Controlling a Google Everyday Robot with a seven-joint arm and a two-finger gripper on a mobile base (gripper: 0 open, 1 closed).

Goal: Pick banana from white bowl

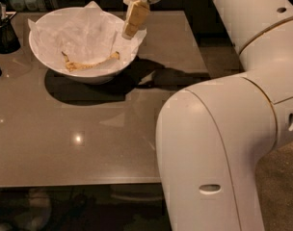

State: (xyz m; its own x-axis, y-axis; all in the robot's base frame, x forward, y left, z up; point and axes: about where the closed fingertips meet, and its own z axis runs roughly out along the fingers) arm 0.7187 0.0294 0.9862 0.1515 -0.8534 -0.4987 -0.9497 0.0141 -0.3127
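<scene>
The white bowl (96, 76) sits on the grey table (79, 143), lined with crumpled white paper (88, 30); the banana (88, 64) lies at the bowl's bottom on the paper; the gripper (129, 32) hangs over the bowl's right rim, up and right of the banana; a dark utensil container (3, 32) stands just left of the bowl.

Dim overhead light; white bowl (91, 74) (gripper (128, 32) above its rim) casts hard shadow, table (64, 167) glints.
</scene>
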